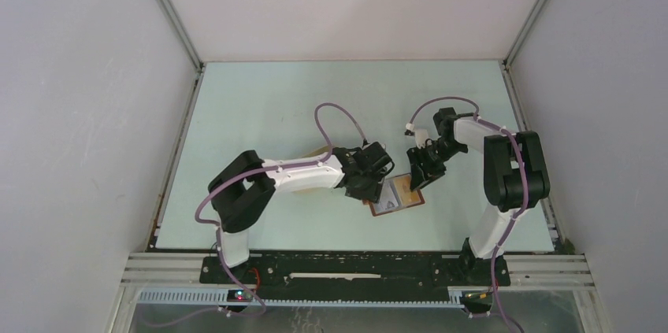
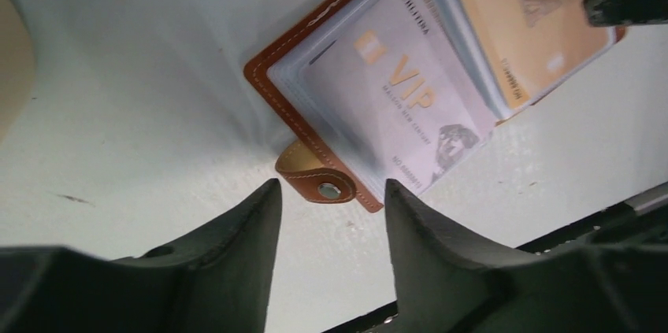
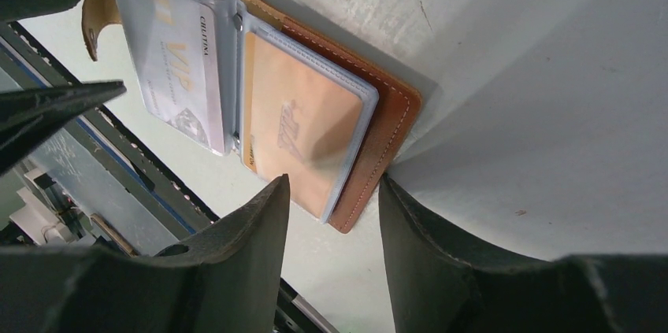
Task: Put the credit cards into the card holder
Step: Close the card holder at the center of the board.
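Note:
The card holder lies open on the table between both grippers, its brown leather edge showing around clear pockets. A whitish VIP card sits in one pocket. A tan-orange card sits in the other. My left gripper is open, and the snap tab lies just beyond its tips. My right gripper is open and straddles the holder's corner on the tan card's side.
A cream oval tray lies partly under the left arm and shows at the left edge of the left wrist view. The black rail runs along the table's near edge, close in front of the holder.

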